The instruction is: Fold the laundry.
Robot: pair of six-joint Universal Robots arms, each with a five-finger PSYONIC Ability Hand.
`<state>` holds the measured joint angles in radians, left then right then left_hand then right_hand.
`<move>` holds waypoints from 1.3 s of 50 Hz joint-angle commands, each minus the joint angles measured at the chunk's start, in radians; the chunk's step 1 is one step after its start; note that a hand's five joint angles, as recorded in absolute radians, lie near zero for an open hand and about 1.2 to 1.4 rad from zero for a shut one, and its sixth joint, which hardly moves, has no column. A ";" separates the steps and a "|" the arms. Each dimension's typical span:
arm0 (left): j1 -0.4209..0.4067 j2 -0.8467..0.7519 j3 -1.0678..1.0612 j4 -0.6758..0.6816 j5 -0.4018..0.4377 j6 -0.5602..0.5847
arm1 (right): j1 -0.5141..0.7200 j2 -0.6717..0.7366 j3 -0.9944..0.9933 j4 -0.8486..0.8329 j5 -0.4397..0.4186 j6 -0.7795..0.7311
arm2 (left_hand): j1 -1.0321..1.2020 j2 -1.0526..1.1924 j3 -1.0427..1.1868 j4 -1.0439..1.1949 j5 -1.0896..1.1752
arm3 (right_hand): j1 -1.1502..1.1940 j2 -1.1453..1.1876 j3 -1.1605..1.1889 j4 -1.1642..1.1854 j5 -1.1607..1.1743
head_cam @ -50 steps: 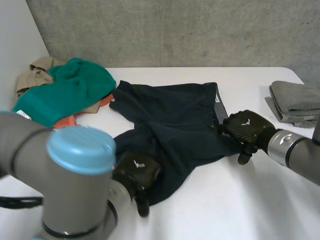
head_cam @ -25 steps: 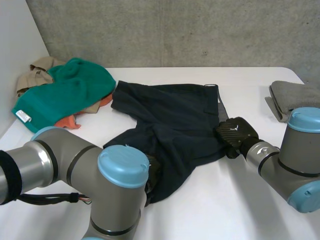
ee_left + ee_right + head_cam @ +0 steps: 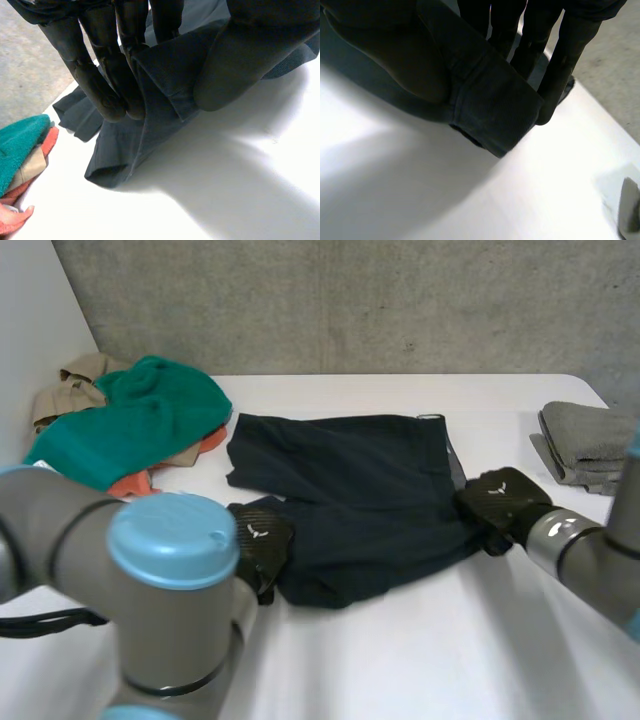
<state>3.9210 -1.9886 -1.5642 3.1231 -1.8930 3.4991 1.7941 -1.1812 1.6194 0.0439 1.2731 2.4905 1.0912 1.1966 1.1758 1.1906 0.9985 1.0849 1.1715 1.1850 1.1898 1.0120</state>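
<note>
Dark navy shorts [image 3: 350,490] lie spread across the middle of the white table [image 3: 420,660]. My left hand [image 3: 258,545] is at their near left corner, where straight fingers [image 3: 107,95] and the thumb [image 3: 235,65] pinch a fold of the dark cloth [image 3: 160,75]. At the near right corner my right hand [image 3: 500,502] does likewise, with the hem [image 3: 492,107] caught between its fingers [image 3: 560,65] and its thumb [image 3: 410,60].
A heap of laundry lies at the back left: a teal towel [image 3: 130,420] over tan [image 3: 75,385] and orange [image 3: 140,480] garments. A folded grey towel [image 3: 590,445] sits at the table's right edge. Bare table lies in front of the shorts.
Both hands have closed on the shorts' near corners and pulled them apart. The crumpled near leg is now drawn out between the hands but still sagging, and the left hand has moved up and leftward.
</note>
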 commanded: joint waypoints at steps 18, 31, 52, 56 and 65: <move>0.155 -0.114 0.321 -0.222 0.163 0.156 | -0.042 0.093 -0.258 0.415 -0.037 -0.191 | 0.305 0.200 0.220 0.206 0.223 | 0.311 0.225 0.211 0.206 0.210; 0.212 -0.628 1.147 -0.267 0.112 0.169 | 0.040 0.394 -0.624 0.124 0.092 -0.033 | 0.305 0.200 0.220 0.206 0.223 | 0.311 0.225 0.211 0.206 0.210; 0.212 -0.492 1.075 -0.123 0.024 0.087 | 0.048 0.309 -0.655 -0.056 0.276 0.122 | -0.917 -1.022 -1.001 -1.016 -0.998 | -0.910 -0.997 -1.011 -1.015 -1.012; 0.210 -0.398 0.900 -0.071 0.087 0.083 | 0.044 0.189 -0.532 0.099 0.213 0.119 | -0.917 -1.022 -1.001 -1.016 -0.998 | -0.910 -0.997 -1.011 -1.015 -1.012; 0.201 -0.297 0.655 -0.031 0.130 0.067 | 0.004 0.069 -0.280 0.252 0.152 0.116 | -0.917 -1.022 -1.001 -1.016 -0.998 | -0.693 -0.780 -0.793 -0.798 -0.795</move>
